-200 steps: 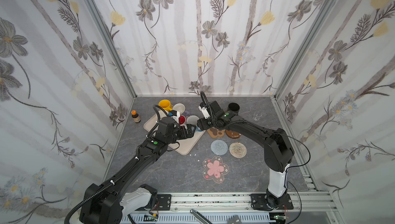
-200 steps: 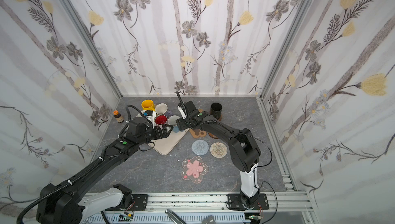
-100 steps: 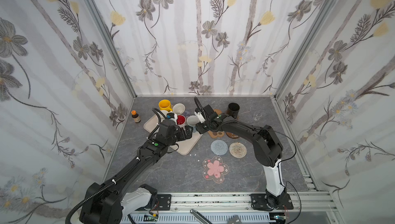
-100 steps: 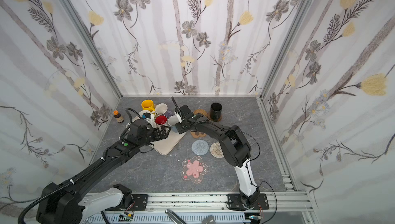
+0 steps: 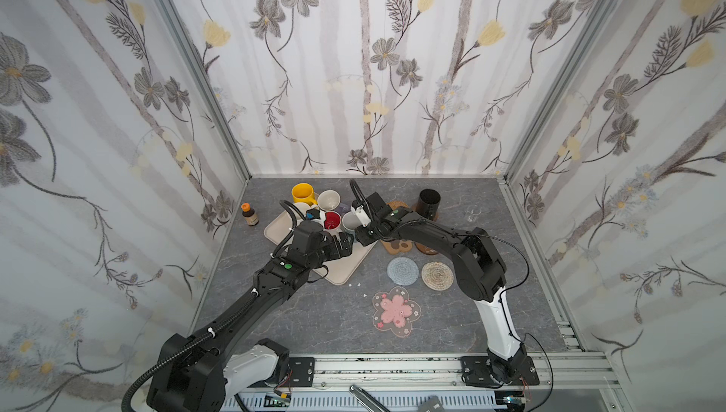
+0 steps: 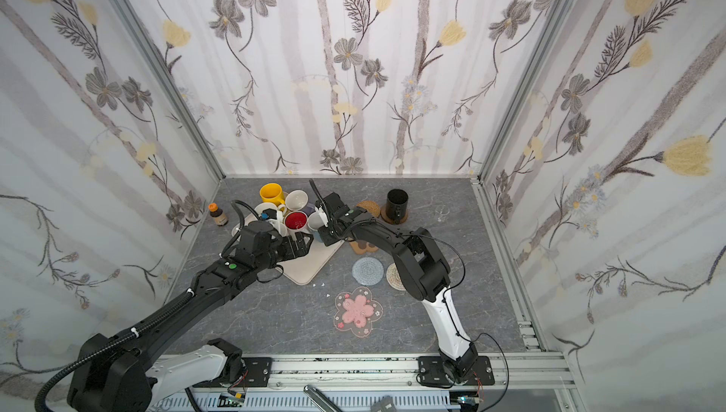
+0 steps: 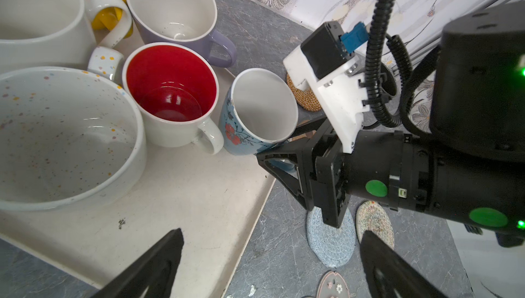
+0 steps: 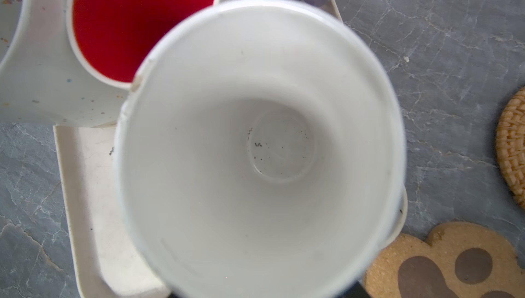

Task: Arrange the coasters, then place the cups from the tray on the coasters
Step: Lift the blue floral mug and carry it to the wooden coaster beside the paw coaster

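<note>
The blue cup (image 7: 255, 111) leans at the beige tray's (image 5: 341, 272) right edge, and my right gripper (image 7: 279, 151) is shut on its handle. In the right wrist view the cup's white inside (image 8: 255, 146) hides the fingers. My left gripper (image 7: 272, 232) hangs open over the tray's near edge, holding nothing. On the tray stand the yellow cup (image 5: 303, 194), a cream cup (image 5: 328, 199) and the red-lined white cup (image 5: 332, 220). The black cup (image 5: 429, 201) sits on a wooden coaster. The paw-print (image 5: 400, 247), knitted (image 5: 402, 271), braided (image 5: 437, 275), blossom (image 5: 396, 310) and rattan (image 5: 396, 206) coasters lie right of the tray.
A brown bottle (image 5: 250, 214) stands by the left wall and a small clear glass (image 5: 471, 214) near the right wall. White crumbs (image 5: 355, 284) lie off the tray's near corner. Flowered walls close in three sides. My right arm passes low over the paw-print coaster.
My right gripper has shifted only slightly at the blue cup and narrowed round its handle, and the cup now leans. My left arm has barely shifted.
</note>
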You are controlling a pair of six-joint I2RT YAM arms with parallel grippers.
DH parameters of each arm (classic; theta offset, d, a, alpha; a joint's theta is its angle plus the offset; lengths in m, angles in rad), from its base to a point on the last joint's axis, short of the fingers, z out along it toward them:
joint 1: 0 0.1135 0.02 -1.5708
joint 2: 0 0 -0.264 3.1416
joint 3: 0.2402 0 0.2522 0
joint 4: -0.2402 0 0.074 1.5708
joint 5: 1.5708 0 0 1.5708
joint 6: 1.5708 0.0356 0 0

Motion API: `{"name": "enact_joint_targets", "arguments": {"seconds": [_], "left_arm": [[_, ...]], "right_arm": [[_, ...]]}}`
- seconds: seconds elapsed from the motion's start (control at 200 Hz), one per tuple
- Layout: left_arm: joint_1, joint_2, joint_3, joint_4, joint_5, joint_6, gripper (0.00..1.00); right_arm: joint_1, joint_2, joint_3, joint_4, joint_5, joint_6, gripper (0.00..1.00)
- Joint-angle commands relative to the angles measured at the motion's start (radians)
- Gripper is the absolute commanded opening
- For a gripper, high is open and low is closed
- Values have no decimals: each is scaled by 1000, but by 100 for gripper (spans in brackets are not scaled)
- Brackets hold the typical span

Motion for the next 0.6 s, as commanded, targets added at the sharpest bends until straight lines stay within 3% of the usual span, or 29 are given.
{"name": "enact_joint_targets", "arguments": {"seconds": [0.0,0.595], "left_arm": [[-1,-3,7,32,-6,8,100],[-4,-90,-34,29,9,-5,100]], "right_arm": [[3,16,21,9,7,-14,41],[27,-27,3,-18,39,5,11]]}}
